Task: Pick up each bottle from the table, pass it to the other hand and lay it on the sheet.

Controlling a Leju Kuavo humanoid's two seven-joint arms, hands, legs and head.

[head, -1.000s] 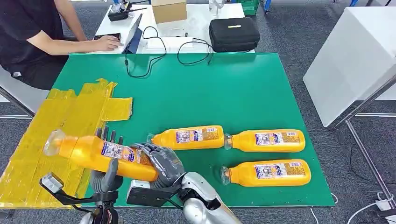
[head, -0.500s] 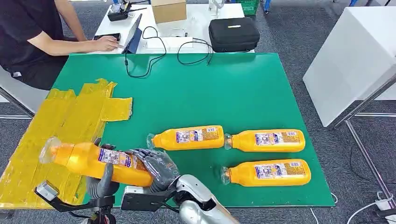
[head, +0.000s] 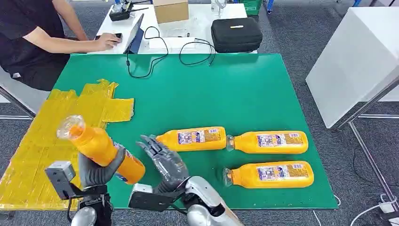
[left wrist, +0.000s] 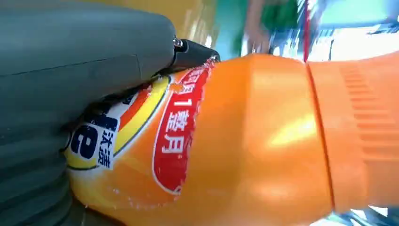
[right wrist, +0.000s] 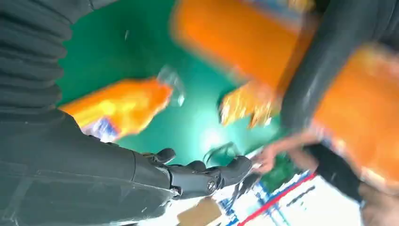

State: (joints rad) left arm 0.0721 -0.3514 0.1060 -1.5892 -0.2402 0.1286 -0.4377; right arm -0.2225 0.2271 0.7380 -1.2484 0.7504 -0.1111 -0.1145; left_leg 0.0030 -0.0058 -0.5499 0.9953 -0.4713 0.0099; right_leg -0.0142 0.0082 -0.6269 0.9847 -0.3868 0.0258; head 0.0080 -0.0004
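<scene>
My left hand (head: pixel 99 170) grips an orange detergent bottle (head: pixel 99 147) around its lower body, cap end tilted up and to the far left, above the table's near left corner. The left wrist view shows that bottle (left wrist: pixel 244 141) close up under my thumb (left wrist: pixel 84 52). My right hand (head: pixel 164 160) is open beside it, fingers spread, touching nothing. Three more orange bottles lie on the green mat (head: pixel 226 89): one in the middle (head: pixel 192 138), one to its right (head: pixel 268 141), one nearer me (head: pixel 269 173). The yellow sheet (head: pixel 51 136) covers the table's left side.
A person sits at the far left, a hand (head: pixel 109 41) on the white desk beyond the mat. A black case (head: pixel 235 33), a cardboard box (head: pixel 170 9) and black cables (head: pixel 155 52) lie there. A white table (head: pixel 357 61) stands to the right.
My right hand has let go of the bottle and spread open. My left hand now holds the bottle alone and has swung its cap end upward.
</scene>
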